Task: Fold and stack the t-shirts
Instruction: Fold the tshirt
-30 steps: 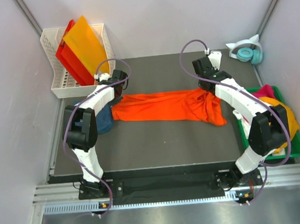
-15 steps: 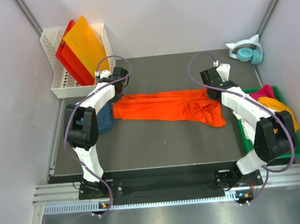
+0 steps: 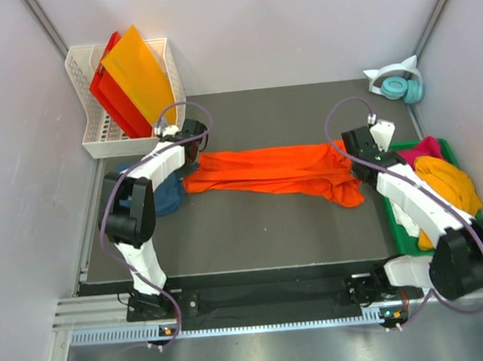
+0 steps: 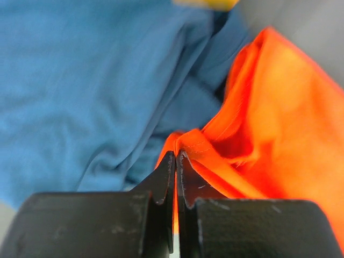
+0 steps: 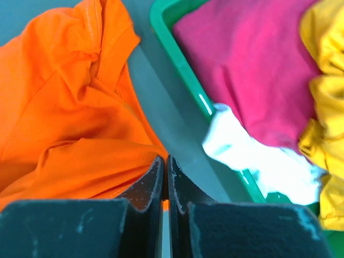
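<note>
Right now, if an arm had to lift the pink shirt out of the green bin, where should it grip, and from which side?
Probably from straight above, pinching up a fold near the bare middle of the pink shirt. It lies slack and low inside the green bin, whose wall blocks a sideways approach, and the yellow shirt and the white shirt crowd two of its edges.

There are five t-shirts: one orange shirt (image 3: 266,168), one blue shirt (image 3: 169,196), one magenta shirt (image 3: 427,147), one yellow shirt (image 3: 452,182) and one white shirt (image 5: 258,161). There are two robot arms, the left arm (image 3: 152,164) and the right arm (image 3: 415,200). One white basket (image 3: 96,146) holds one orange sheet (image 3: 137,72) and at least one red sheet (image 3: 118,102). There is one green tray (image 5: 187,70) and one pair of headphones (image 3: 400,84).
</note>
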